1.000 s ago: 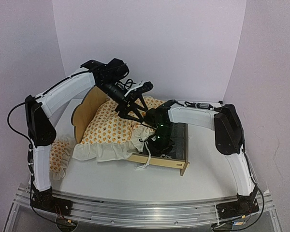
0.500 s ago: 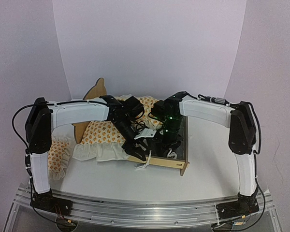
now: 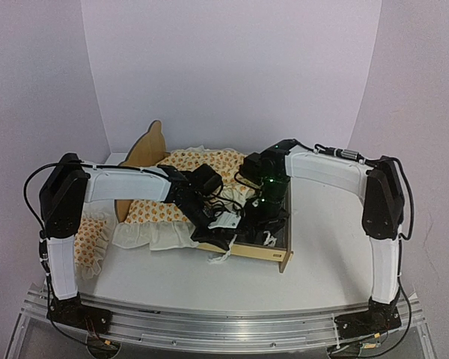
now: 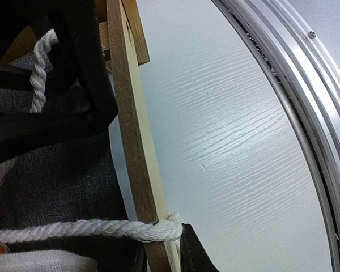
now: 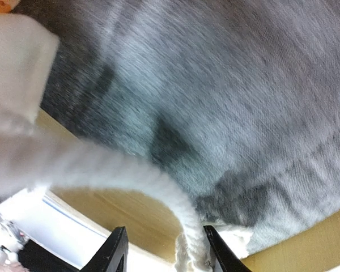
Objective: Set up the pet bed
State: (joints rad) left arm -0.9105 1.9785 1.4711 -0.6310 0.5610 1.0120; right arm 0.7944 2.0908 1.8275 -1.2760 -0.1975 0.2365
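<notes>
Left gripper (image 3: 211, 237) at front rail (image 4: 133, 141) of light plywood pet bed (image 3: 263, 253), white twisted cord (image 4: 90, 229) alongside; grip unclear. Right gripper (image 5: 165, 245) jaws apart, cord between.

Pale plywood pet bed (image 3: 259, 252) with dark grey base; cream cushion (image 3: 154, 213) printed orange; white cord (image 4: 73, 229).

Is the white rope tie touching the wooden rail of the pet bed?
Touching. The left wrist view shows the white rope tie draped over the top edge of the pet bed rail, its thick end resting on the wood.
</notes>
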